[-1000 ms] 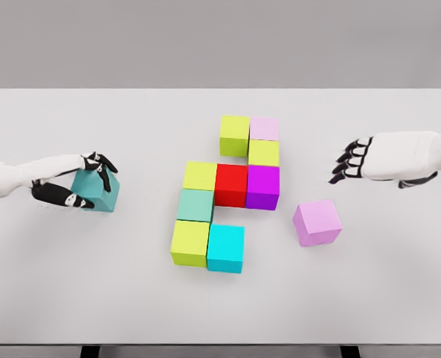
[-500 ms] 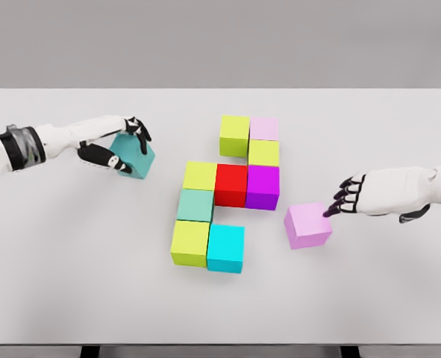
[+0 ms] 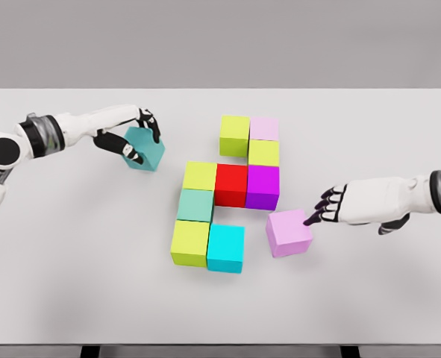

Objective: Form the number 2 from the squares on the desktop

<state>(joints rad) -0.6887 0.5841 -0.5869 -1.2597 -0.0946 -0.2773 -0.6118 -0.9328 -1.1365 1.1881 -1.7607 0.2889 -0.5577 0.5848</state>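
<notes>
Left hand [image 3: 134, 138] grips a teal cube [image 3: 147, 148], its dark fingers curled over the cube's top and near side, up and to the left of the red cube [image 3: 231, 184] that sits at the middle of the block group. No brand, label or writing shows on any cube, on the arms or on the table [image 3: 71, 283].

The right hand [image 3: 326, 207] reaches in low from the right, fingers loosely curled and holding nothing, with dark fingertips [image 3: 310, 217] touching the right top edge of a pink cube [image 3: 288, 232]. That pink cube sits below and to the right of the red cube, turned slightly askew, close to the purple cube's lower corner but apart from the cyan cube.

Around the red cube the group lies flat and tight. A yellow-green cube [image 3: 200, 176] touches its left side and a purple cube [image 3: 263, 186] its right. Above the purple cube stands another yellow-green cube [image 3: 263, 153], then a pale pink cube [image 3: 264, 128], with a yellow-green cube [image 3: 234, 135] to the left of that. Below and left of the red cube come a mint cube [image 3: 195, 205], a yellow-green cube [image 3: 190, 242] under it, and a cyan cube [image 3: 225, 247] beside that one.

Nothing lies on the bare tabletop between the teal cube and the group.
</notes>
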